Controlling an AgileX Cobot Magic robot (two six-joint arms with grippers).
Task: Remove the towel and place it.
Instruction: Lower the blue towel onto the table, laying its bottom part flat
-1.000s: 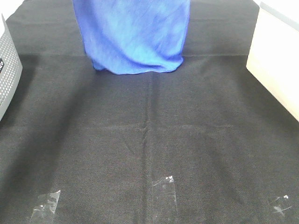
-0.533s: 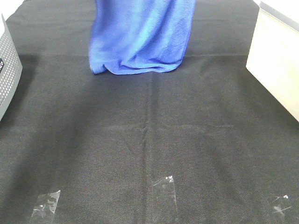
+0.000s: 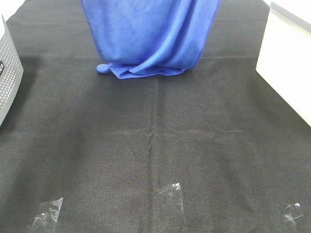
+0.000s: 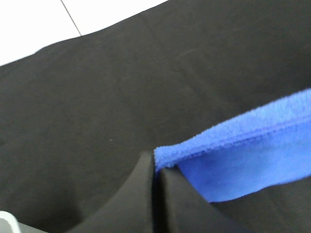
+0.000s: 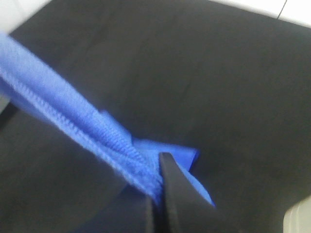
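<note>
A black cloth (image 3: 155, 145) covers the whole counter (image 3: 14, 9), with a faint crease running down its middle and another across it. Three pieces of clear tape lie flat near the front edge: one at the left (image 3: 47, 213), one in the middle (image 3: 171, 196), one at the right (image 3: 291, 213). At the far middle, the bunched lower hem of a blue towel (image 3: 146, 72) rests on the cloth. A grey perforated bin (image 3: 7, 73) stands at the left edge, and a cream box (image 3: 286, 63) at the right.

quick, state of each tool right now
Left tool: closed, holding the towel by its edge.
Right tool: closed, holding the towel's edge too.
</note>
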